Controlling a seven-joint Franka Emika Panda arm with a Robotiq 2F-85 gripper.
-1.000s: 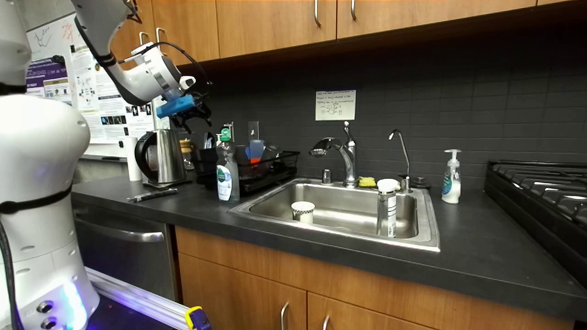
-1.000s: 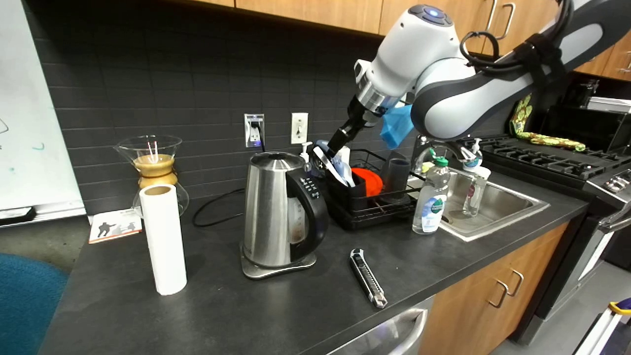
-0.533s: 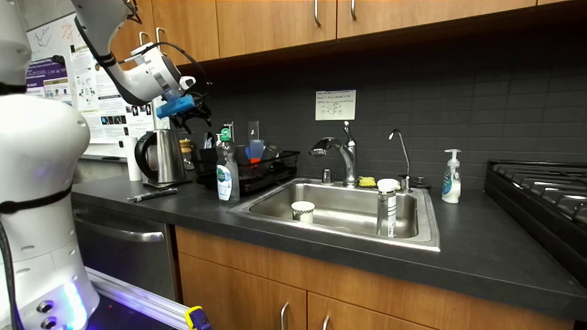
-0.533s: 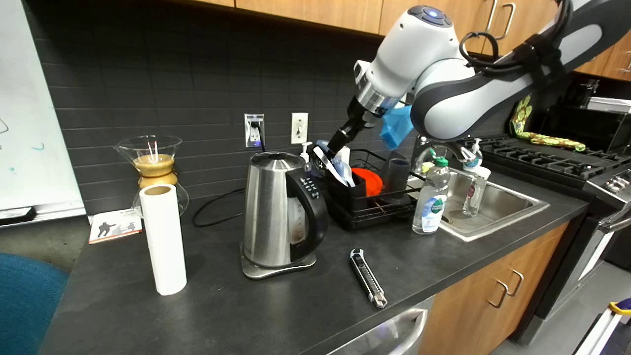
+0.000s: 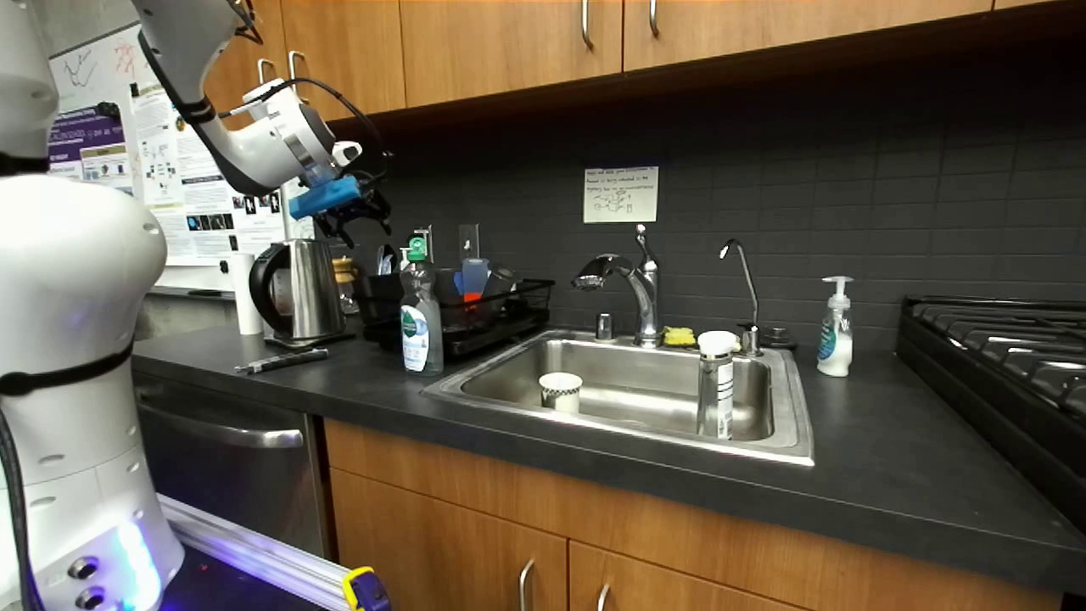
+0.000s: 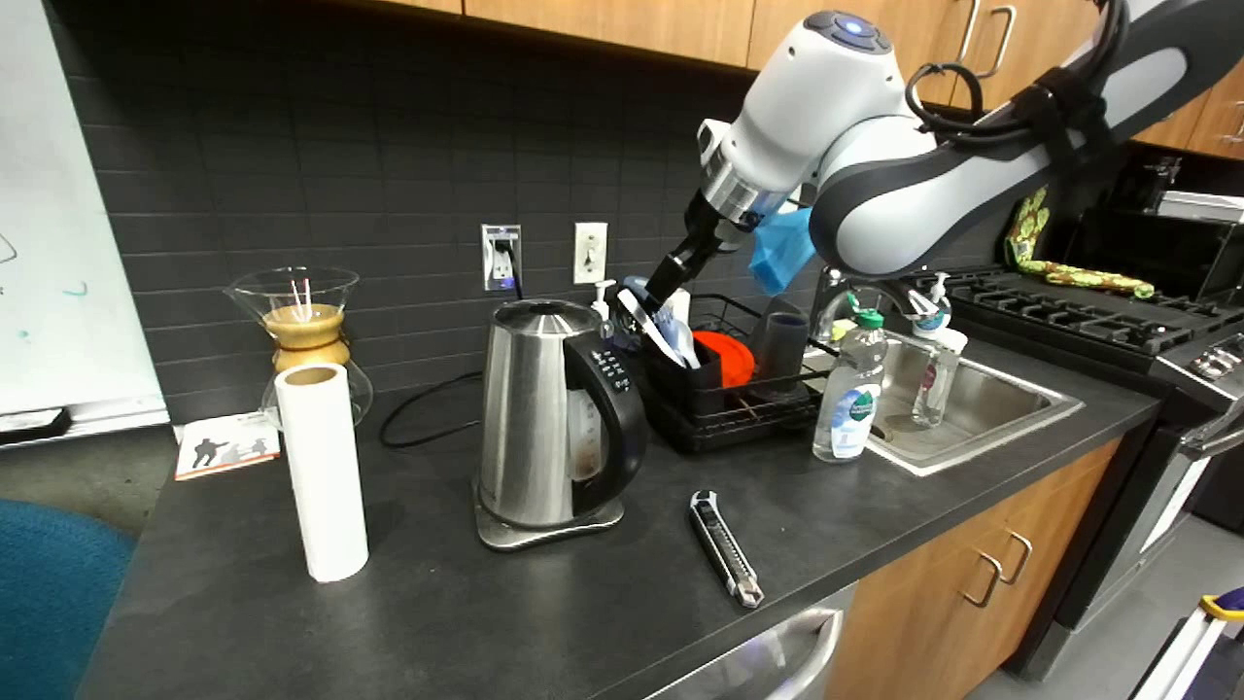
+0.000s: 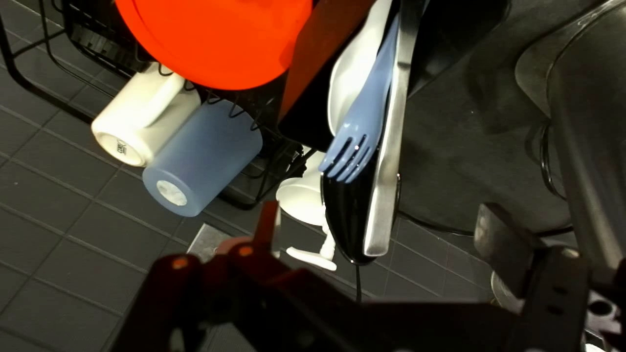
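last second | change: none visible (both exterior views)

A kitchen, in an exterior view: a rectangular stainless-steel sink [image 5: 636,386] at 5 o'clock in a dark grey table [image 5: 891,458], a curved chrome faucet [image 5: 648,293] at the sink's 12 o'clock rim. A black-grated stove [image 5: 1001,375] stands at 3 o'clock, brown wooden cabinets [image 5: 509,42] hang at 12, and a black-handled steel kettle [image 5: 316,293] rests at 9. Printed paper posters [image 5: 165,161] at 10 suggest a workplace. A light-blue plastic fork [image 7: 367,110] shows at 1 o'clock in the wrist view.
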